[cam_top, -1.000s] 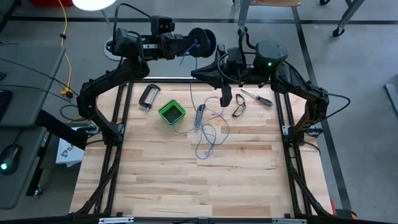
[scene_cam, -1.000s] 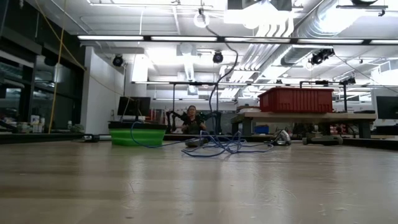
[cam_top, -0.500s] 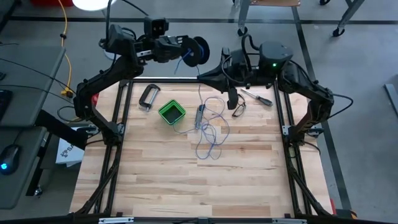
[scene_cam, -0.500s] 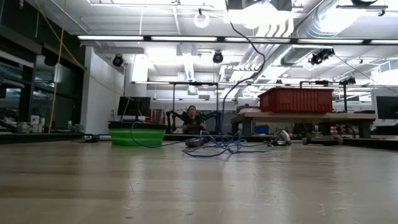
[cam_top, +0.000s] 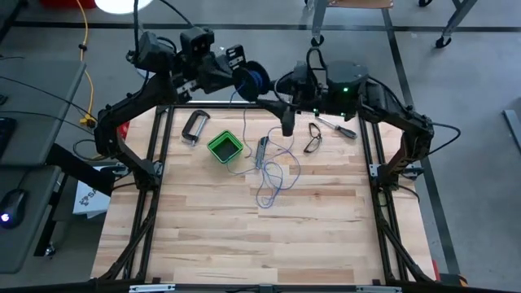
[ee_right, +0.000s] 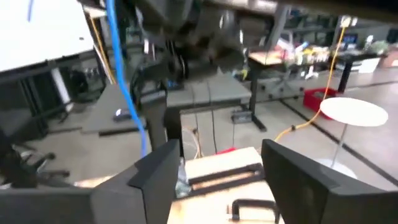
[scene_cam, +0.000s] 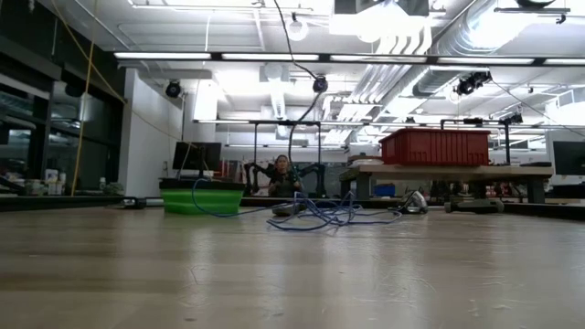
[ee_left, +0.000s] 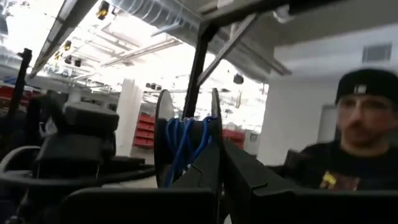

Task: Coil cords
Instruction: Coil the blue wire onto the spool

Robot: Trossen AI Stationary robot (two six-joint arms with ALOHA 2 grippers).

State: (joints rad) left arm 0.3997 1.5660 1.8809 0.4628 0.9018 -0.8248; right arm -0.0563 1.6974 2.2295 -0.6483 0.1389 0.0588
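The thin blue-grey cord lies in loose loops (cam_top: pixel 274 172) on the table's far middle, and one strand (scene_cam: pixel 294 119) rises from them to the dark spool (cam_top: pixel 252 79). My left gripper (cam_top: pixel 238 75) is high above the far edge, shut on the spool; several blue turns (ee_left: pixel 186 140) sit on its core. My right gripper (ee_right: pixel 217 158) stands open at about the same height, just right of the spool, and points toward the table's left. The strand (ee_right: pixel 124 87) hangs past the outer side of one of its fingers, not between them. My left gripper pinches the rim of one spool flange (ee_left: pixel 216 134) between its two fingers (ee_left: pixel 208 177), which meet on it about level from the table's left. The spool is lifted clear, high above the table, with the cord hanging slack from it to the loops.
Near the loops are a green box (cam_top: pixel 225 146), a black clamp (cam_top: pixel 194 126), a slim grey tool (cam_top: pixel 262 150), glasses (cam_top: pixel 313 138) and a screwdriver (cam_top: pixel 335 126). The near half of the table (cam_top: pixel 260 236) is bare wood. A person (ee_left: pixel 367 137) stands beyond the table.
My left gripper has rolled at the wrist, turning the spool and bringing it slightly toward the near edge. The rising strand earlier bent off toward my right gripper; it now bends less far that way on its way up to the spool. The loops on the table have stayed put.
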